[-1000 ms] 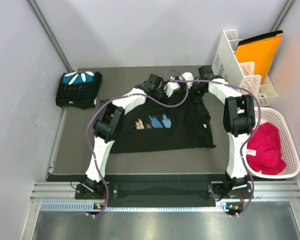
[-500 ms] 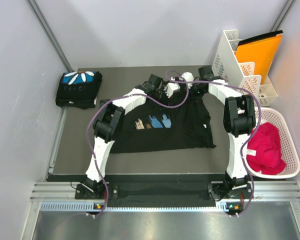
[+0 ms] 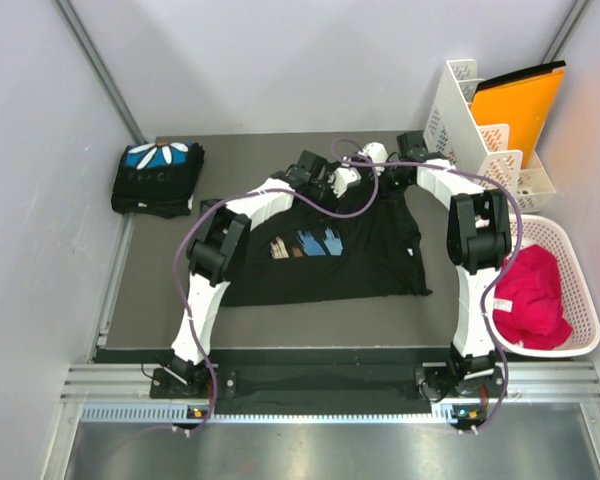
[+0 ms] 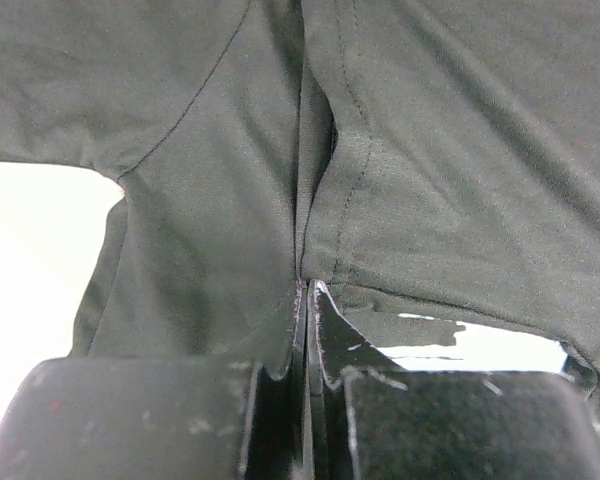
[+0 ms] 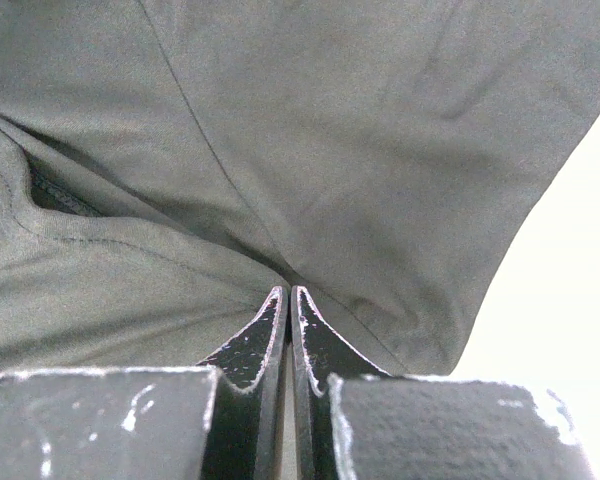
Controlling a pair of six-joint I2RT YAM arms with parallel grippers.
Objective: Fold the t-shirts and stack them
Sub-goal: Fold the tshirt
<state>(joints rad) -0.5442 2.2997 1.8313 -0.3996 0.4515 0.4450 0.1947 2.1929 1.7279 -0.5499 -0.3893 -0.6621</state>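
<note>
Top external view shows almost nothing has moved in the last second: both arms still reach to the far edge of the black t-shirt, which lies spread print-up on the desk. The wrist views show the left gripper and the right gripper still pinched tight on its cloth beside a seam. The fold-over has probably not begun. The folded t-shirt sits at the far left corner.

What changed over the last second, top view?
Nothing visible. The left gripper and right gripper stay pinched shut on the far part of the spread t-shirt. The folded t-shirt sits at the far left as before.
</note>
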